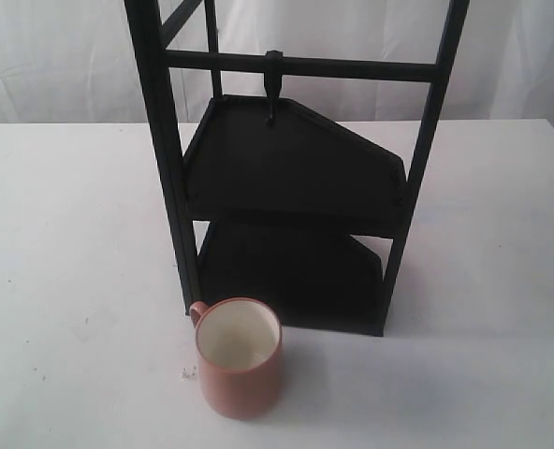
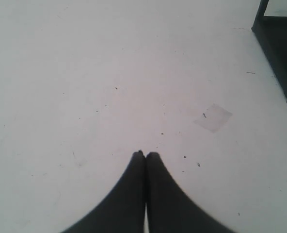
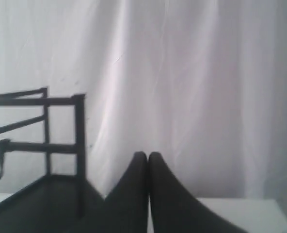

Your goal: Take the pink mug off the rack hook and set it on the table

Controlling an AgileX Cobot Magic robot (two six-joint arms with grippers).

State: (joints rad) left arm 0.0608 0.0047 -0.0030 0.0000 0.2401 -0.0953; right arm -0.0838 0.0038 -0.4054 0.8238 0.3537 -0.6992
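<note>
Since the white surface already carries, just in front of the rack, the pink mug, the step in hand looks to be no more than leaving that placement undisturbed. Any further arm motion is best kept slow and well away from the rack's front. The rack stands at the middle of the surface with its two angular shelves bare. The mug sits by its left foot, near it but not visibly touching. It stands upright on its base, mouth up with the cream inside showing, so its long axis runs vertical. Its loop handle points back and to the left in the exterior view, toward that foot. Neither arm appears in the exterior view. The left end effector hangs over bare surface, fingers pressed together on nothing. The right end effector, likewise pressed together and empty, faces the white curtain beside the rack. The rack hook hangs empty from the crossbar.
</note>
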